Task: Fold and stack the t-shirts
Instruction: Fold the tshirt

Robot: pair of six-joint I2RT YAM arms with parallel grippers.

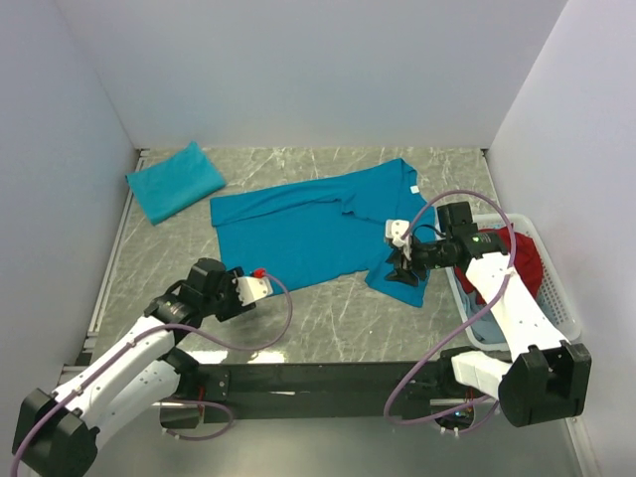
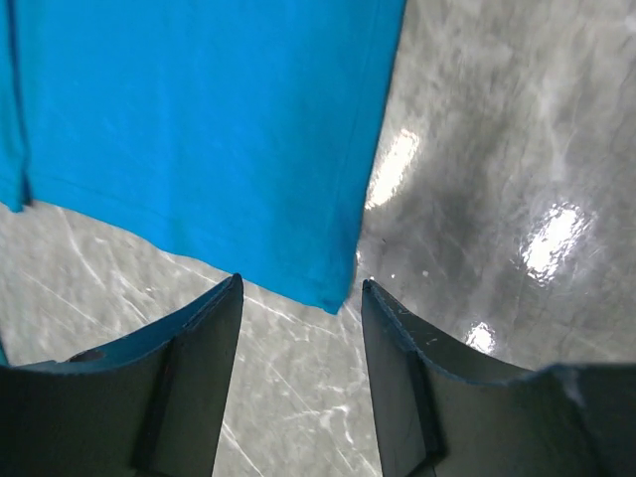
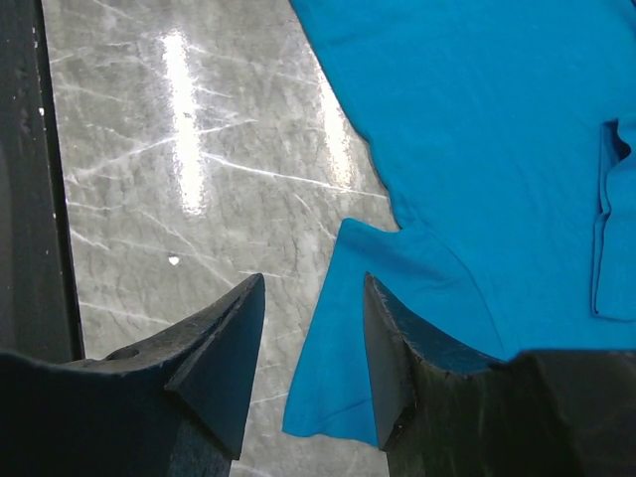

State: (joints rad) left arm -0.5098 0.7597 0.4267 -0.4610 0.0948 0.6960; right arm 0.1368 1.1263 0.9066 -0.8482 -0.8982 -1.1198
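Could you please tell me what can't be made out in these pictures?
Basket contents, top view: right arm covers most; only red and bluish cloth shows.
Shirt label, top view: too small to read.
Shirt's near sleeve, top view: right gripper covers part.
Folded shirt: outside both wrist views.

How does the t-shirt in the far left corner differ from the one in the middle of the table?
The far-left t-shirt is folded into a compact rectangle, while the middle t-shirt lies spread out wide. The far-left t-shirt covers far less of the table than the middle t-shirt. Both are teal-blue.
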